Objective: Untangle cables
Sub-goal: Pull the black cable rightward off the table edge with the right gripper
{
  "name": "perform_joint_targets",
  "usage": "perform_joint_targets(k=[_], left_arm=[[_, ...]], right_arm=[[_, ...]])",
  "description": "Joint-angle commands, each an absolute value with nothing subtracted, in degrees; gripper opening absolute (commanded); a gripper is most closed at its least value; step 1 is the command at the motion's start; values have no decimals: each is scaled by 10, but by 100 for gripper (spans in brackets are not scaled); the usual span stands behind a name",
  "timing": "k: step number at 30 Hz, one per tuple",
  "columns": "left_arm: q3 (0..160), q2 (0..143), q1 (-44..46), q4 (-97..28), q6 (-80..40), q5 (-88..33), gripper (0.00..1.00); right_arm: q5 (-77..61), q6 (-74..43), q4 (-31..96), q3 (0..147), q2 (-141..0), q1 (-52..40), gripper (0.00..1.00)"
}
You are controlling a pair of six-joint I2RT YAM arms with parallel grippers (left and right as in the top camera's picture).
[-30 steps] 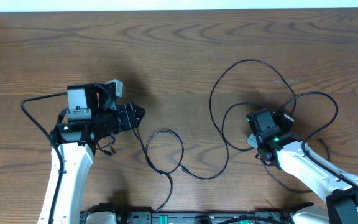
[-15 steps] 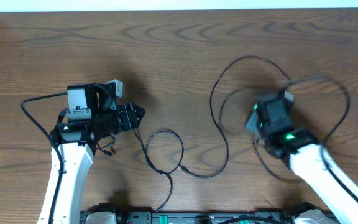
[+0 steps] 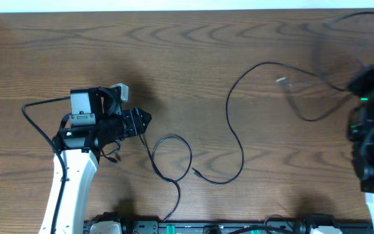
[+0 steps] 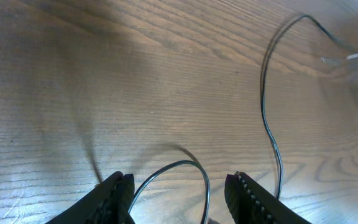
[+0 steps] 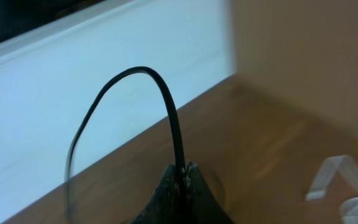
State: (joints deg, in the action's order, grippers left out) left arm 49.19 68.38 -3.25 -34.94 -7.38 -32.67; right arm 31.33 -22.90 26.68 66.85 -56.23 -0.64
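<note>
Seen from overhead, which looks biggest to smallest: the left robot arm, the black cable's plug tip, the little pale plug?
Largest: left robot arm, by far.
Then black cable's plug tip and pale plug: both tiny, too alike to rank.

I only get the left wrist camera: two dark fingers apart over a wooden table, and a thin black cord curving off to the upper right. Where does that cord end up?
Observer: It runs across the table towards the right gripper, which the right wrist view shows shut on the black cable.
Operator: And its other end?
Observer: From overhead, a small plug end lies free on the table, between the two arms and nearer the left gripper.
Operator: Is the other arm close to this one?
Observer: No. Overhead shows the right arm at the table's far right edge, well apart from the left arm.
</note>
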Motion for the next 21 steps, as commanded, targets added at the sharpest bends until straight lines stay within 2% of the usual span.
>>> perform_joint_targets(k=[1, 9, 14, 21], left_arm=[[490, 686, -31, -351, -62, -330, 53], [490, 686, -31, -351, -62, -330, 53], [490, 686, -31, -351, -62, -330, 53], [490, 686, -31, -352, -62, -330, 53]], right_arm=[[380, -145, 263, 683, -555, 72, 1], [303, -140, 226, 683, -582, 246, 1], [184, -142, 181, 683, -647, 371, 1], [-31, -250, 137, 683, -769, 495, 1]])
